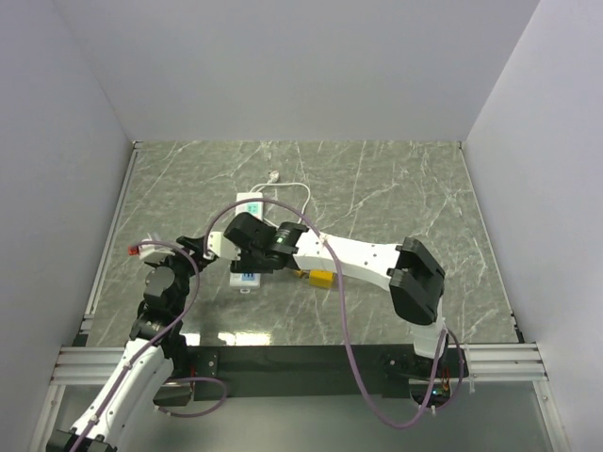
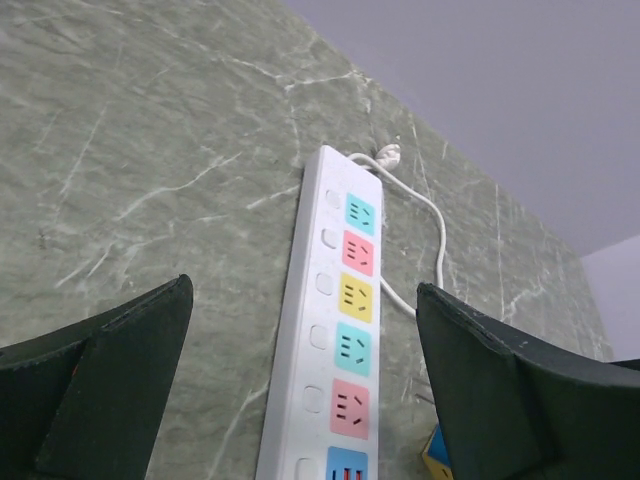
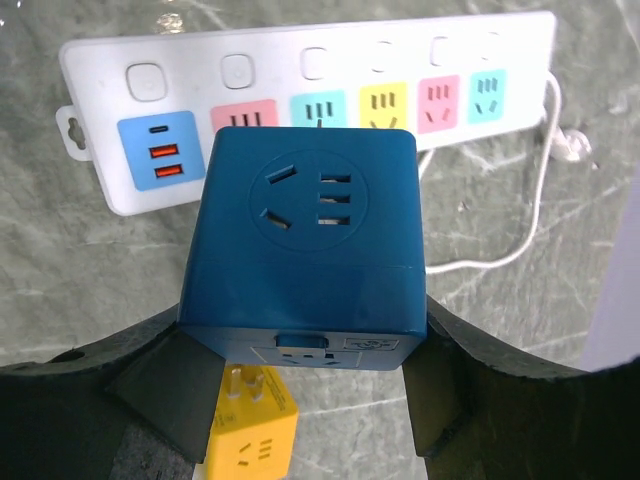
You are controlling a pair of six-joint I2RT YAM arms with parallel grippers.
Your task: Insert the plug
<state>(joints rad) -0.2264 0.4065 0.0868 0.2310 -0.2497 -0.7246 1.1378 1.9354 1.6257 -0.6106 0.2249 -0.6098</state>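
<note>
Gripping with the right gripper [image 3: 305, 385], jaws about half spread and pressing dark, matte pads flat against two opposite sides of a blue cube plug adapter [image 3: 300, 230]. Filling the middle of the right wrist view with that cube: smooth plastic, rounded edges, a round recessed socket face turned toward the camera. Hanging over the near part of the white power strip [image 3: 200, 60], hiding part of its pink and teal pads; touching or not, impossible to tell.

Showing, below the cube at the bottom of that frame, a yellow cube adapter [image 3: 250, 430] with pale metal prongs on its upper side.

Stretching across the top of the frame as a long flat bar with rounded corners: square coloured socket pads in a row, rounded buttons above them, a blue USB pad at the left end. Trailing a thin white cord [image 2: 435, 225] in a loop from the far end.

Spreading the left gripper [image 2: 305, 340] wide with nothing between its dark wedge-shaped fingers [image 2: 120, 380], in the lower corners of the left wrist view.

Resting everything on a glossy grey-green marble-patterned tabletop [image 2: 150, 150] with white veins.
</note>
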